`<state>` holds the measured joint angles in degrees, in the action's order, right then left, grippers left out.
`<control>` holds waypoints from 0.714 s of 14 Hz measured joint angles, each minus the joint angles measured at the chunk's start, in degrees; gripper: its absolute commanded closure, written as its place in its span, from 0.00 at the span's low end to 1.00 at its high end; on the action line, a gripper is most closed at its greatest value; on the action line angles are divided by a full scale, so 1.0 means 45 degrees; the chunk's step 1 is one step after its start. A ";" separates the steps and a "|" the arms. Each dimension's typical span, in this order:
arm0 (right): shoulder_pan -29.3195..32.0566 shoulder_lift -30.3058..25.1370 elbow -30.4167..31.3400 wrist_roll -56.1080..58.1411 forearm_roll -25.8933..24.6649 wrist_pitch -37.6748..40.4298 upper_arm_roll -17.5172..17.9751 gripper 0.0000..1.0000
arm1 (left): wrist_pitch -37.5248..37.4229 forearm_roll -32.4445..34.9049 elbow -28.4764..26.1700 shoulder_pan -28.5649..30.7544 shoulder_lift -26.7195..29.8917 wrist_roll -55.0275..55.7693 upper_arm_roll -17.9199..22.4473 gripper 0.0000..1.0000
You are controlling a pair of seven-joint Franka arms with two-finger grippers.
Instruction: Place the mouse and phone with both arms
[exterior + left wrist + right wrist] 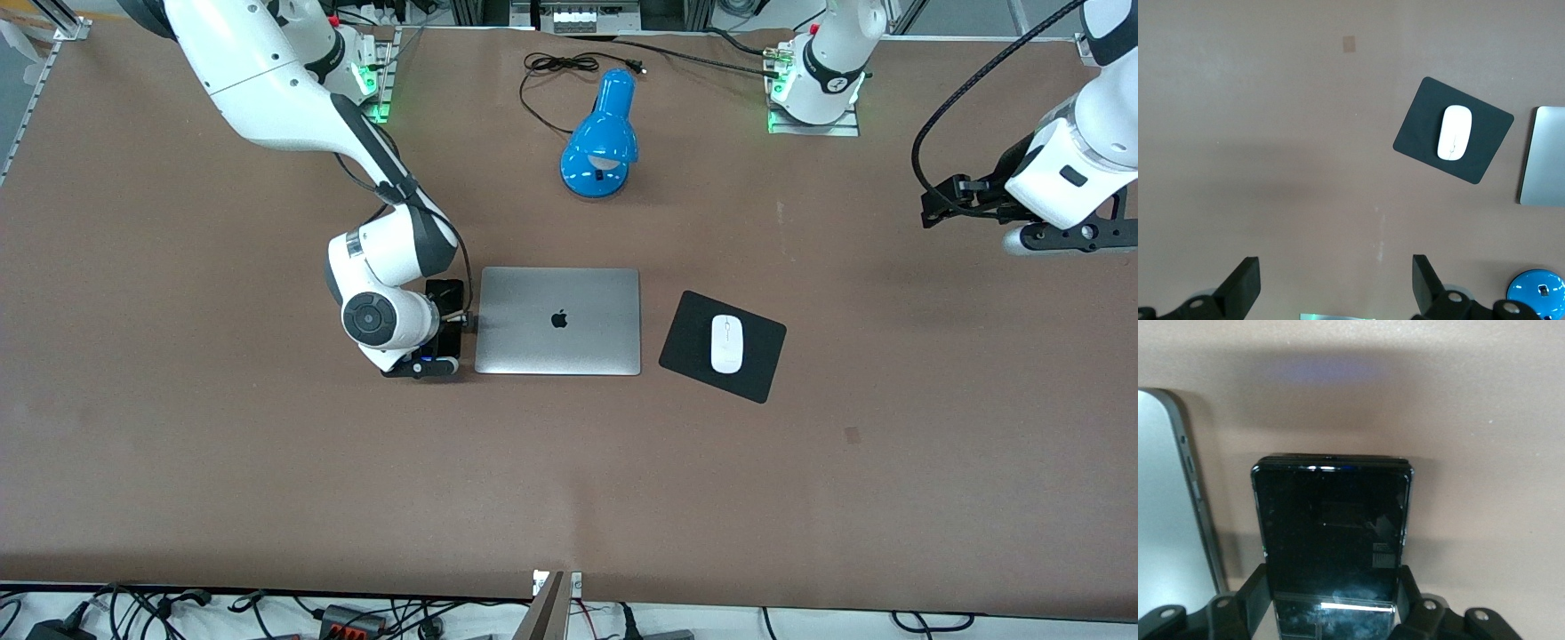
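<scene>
The black phone [444, 292] lies beside the closed silver laptop [558, 320], on the side toward the right arm's end of the table. My right gripper [442, 342] is low over it; in the right wrist view [1333, 600] its fingers [1251, 597] press both long edges of the phone [1331, 527]. The white mouse [726, 343] rests on the black mouse pad [689, 333], toward the left arm's end from the laptop. My left gripper [938, 206] hangs open and empty high over the left arm's end of the table; its view [1337, 287] shows the mouse [1454, 133] far off.
A blue desk lamp [600, 138] with a black cord lies between the arm bases, farther from the front camera than the laptop. The laptop's edge [1165, 520] runs close beside the phone. The brown table [267, 489] stretches toward the front camera.
</scene>
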<state>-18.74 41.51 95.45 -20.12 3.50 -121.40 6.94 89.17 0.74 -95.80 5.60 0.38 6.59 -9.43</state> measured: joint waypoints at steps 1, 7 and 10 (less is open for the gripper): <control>0.0000 0.0000 0.0011 -0.0004 -0.0004 -0.0001 -0.0018 0.00 | 0.0006 -0.0003 0.0041 -0.0004 0.0001 -0.0340 -0.0002 0.00; 0.0163 -0.0970 -0.0655 -0.0016 -0.0017 0.0921 -0.0251 0.00 | 0.0045 -0.0737 0.0148 0.0158 0.0014 -0.1093 0.0136 0.00; 0.0958 -0.2365 -0.2091 0.0225 -0.0047 0.3450 -0.0334 0.00 | 0.0280 -0.0899 0.0147 0.0261 -0.0005 -0.1173 0.0167 0.00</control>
<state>-14.43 30.87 86.04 -19.11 3.29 -105.87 5.44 90.43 -3.30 -95.14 6.78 0.36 1.31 -8.68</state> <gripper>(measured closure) 0.000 0.000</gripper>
